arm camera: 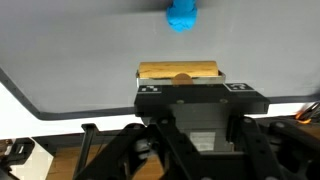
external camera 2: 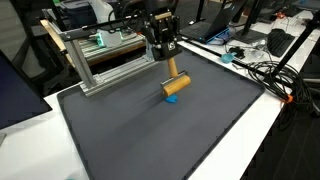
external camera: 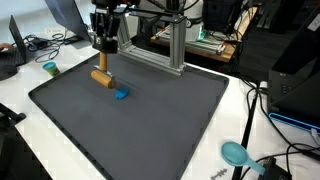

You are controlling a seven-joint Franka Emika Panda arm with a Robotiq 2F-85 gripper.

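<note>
While its jaws are clamped on the upper end of a tan wooden roller (external camera: 101, 77), the pincer (external camera: 103, 62) hangs above the dark mat (external camera: 150, 125), a small blue piece (external camera: 121, 95) lying just ahead of it.

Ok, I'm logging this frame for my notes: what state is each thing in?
gripper: shut on the wooden roller
wooden roller: clamped between the jaws, up above the mat
blue piece: loose on the mat, apart from the roller
mat: lying flat
</note>
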